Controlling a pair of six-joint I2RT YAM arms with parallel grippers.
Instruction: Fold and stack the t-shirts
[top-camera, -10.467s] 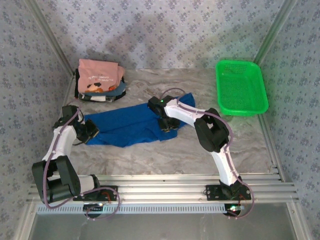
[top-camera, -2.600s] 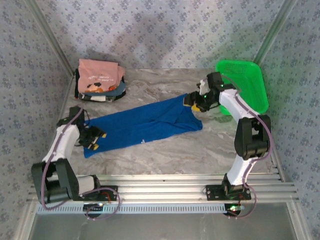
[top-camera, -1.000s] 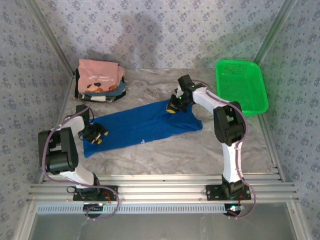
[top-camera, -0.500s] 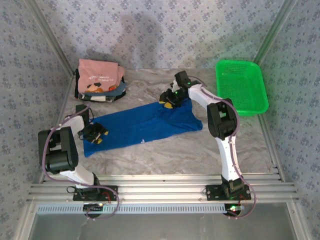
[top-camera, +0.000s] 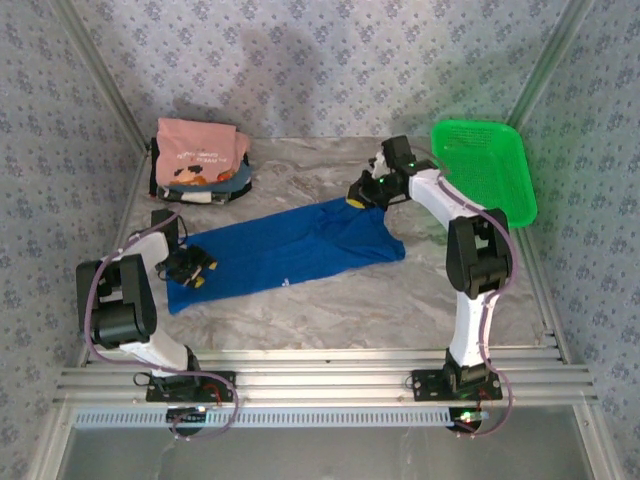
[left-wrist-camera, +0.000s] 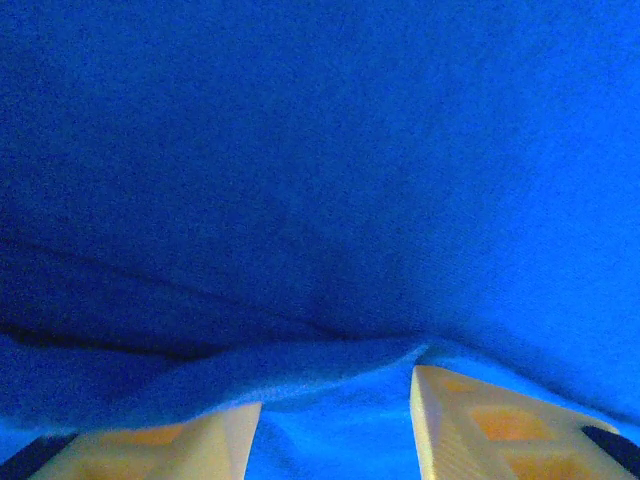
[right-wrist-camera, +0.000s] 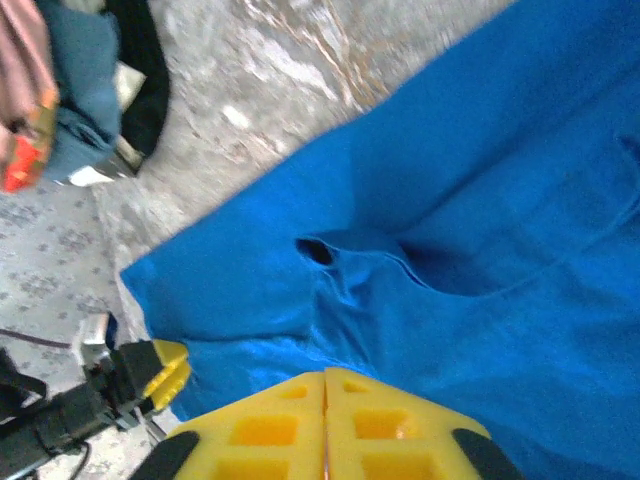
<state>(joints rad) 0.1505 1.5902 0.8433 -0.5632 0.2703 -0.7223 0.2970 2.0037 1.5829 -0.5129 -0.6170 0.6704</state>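
- since half a second ago the right gripper (top-camera: 362, 195) has swung rightward along the top edge of the blue t-shirt (top-camera: 290, 250) to its upper right corner, nearer the green basket (top-camera: 485, 175); the left arm has stayed put.
- the blue t-shirt lies spread out in a slanted band across the middle of the table (top-camera: 400, 300), low at the left and high at the right.
- in the right wrist view the right gripper's (right-wrist-camera: 325, 378) yellow fingers are pressed together over the rumpled blue cloth (right-wrist-camera: 480, 200); i cannot tell if any cloth is nipped between them.
- the left gripper (top-camera: 197, 268) sits at the shirt's lower left end. in its own wrist view its fingers (left-wrist-camera: 480, 420) stand apart, with a fold of blue cloth (left-wrist-camera: 320, 150) lying across the tips.
- a stack of folded t-shirts (top-camera: 200, 175) rests in the upper left corner of the table, a pink t-shirt (top-camera: 200, 148) with white lettering on top and darker ones beneath.
- the green basket stands at the upper right, tilted against the wall, just beside the right arm.
- the tabletop is a grey marbled sheet, slightly wrinkled.
- the walls (top-camera: 330, 70) are pale blue-grey with a small repeating flower print, framed by metal bars.
- ribbed aluminium rails (top-camera: 320, 380) run along the bottom of the frame, where both arm bases are bolted.
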